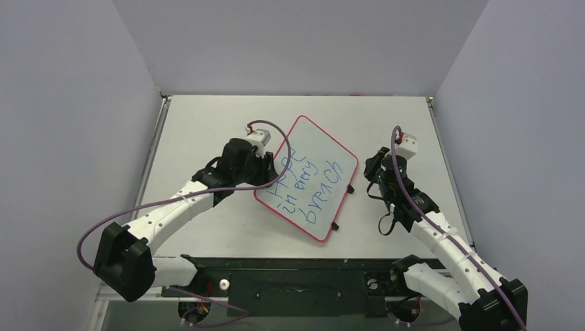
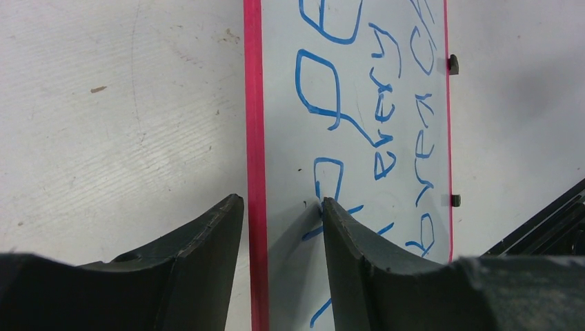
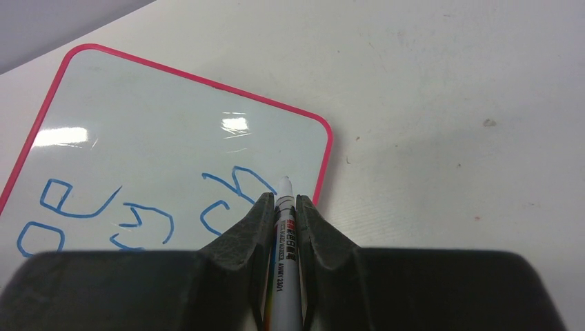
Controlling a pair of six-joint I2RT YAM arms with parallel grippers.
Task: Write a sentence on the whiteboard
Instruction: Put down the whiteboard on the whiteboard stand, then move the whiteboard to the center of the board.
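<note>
The whiteboard [image 1: 324, 148] lies tilted on the table with a red-pink rim and two black clips [image 1: 350, 188] on its right edge. The sentence [image 1: 307, 183] is blue lettering in three lines, about "Hope in every breach". My left gripper [image 1: 265, 165] is open and astride the board's left rim [image 2: 254, 138]. One finger [image 2: 207, 241] is over the table and the other finger [image 2: 359, 241] over the lettering [image 2: 383, 131]. My right gripper [image 1: 377, 174] is shut on a white marker [image 3: 284, 227]. The marker's tip points at the board's corner [image 3: 303, 138], next to the last letters [image 3: 227, 193].
The grey table [image 1: 207, 124] has grey walls on three sides. A black rail [image 1: 296, 272] runs along the near edge between the arm bases. The left arm's purple cable [image 1: 279, 134] loops over the board's upper left corner.
</note>
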